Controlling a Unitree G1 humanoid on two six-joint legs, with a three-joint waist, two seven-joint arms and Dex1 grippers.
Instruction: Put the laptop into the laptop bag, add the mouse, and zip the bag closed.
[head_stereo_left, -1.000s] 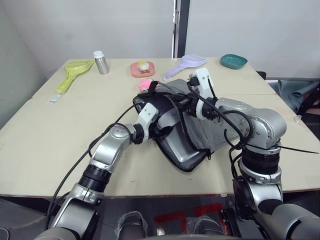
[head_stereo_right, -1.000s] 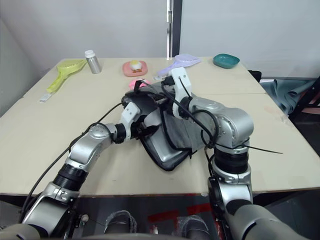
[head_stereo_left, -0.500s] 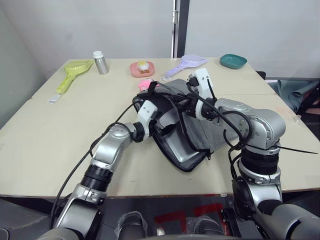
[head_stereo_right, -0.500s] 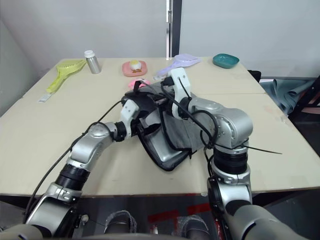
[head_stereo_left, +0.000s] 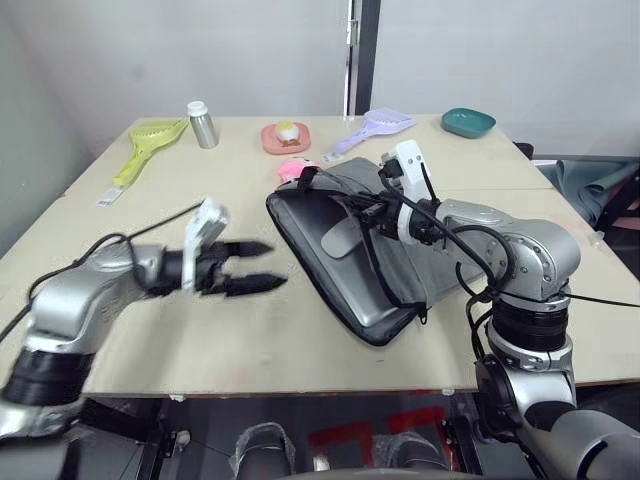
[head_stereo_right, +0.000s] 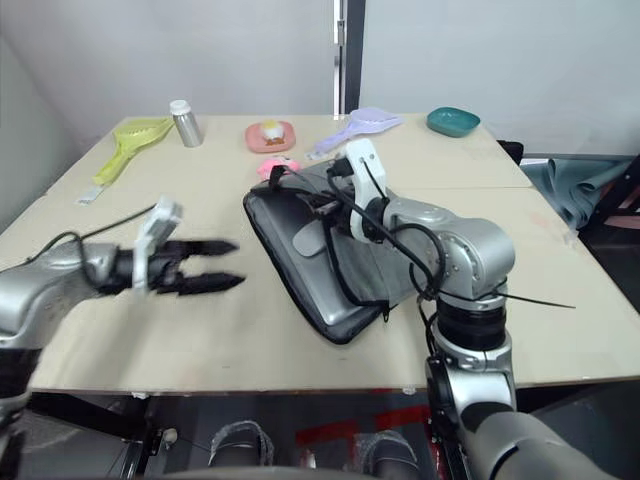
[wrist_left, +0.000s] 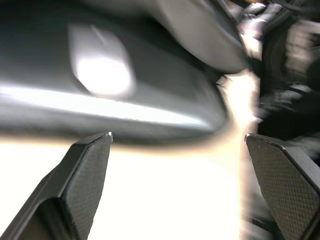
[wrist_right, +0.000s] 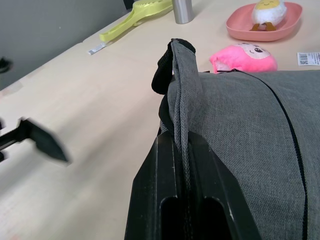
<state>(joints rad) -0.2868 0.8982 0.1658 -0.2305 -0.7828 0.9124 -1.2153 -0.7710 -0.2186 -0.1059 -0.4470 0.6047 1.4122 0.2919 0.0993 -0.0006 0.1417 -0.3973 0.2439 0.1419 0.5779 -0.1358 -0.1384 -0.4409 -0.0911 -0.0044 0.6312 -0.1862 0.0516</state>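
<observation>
Black fingers of my right gripper (wrist_right: 182, 150) are pressed together on the grey fabric edge of the laptop bag (head_stereo_left: 400, 240), pinching its upper flap and holding that edge raised, so the mouth gapes toward my left side. My right arm curls in over the bag from its far right side.

My left gripper (head_stereo_left: 262, 266) hangs over bare table (head_stereo_left: 150, 230), well to the left of the bag and apart from it, its two fingers spread with nothing between them and pointing toward the bag's open mouth.

Inside that mouth lies the laptop (head_stereo_left: 360, 290), its silver-grey lid showing from the bag's near corner up under the lifted flap. On the lid, within the bag, rests a pale oval that I take for the mouse (head_stereo_left: 340, 234); in my left wrist view it is a blurred white patch (wrist_left: 101, 62) on the grey surface. The bag's black zipper edge runs along the open rim, not closed, and a black strap handle (wrist_right: 162, 72) loops at the far corner.

Just beyond the bag's far corner sits a pink plush toy (wrist_right: 243, 56). Further back from the bag stand a pink dish (head_stereo_left: 285, 137), a metal bottle (head_stereo_left: 202, 125), a yellow-green scoop (head_stereo_left: 145, 145), a lilac scoop (head_stereo_left: 375, 125) and a teal bowl (head_stereo_left: 467, 122).
</observation>
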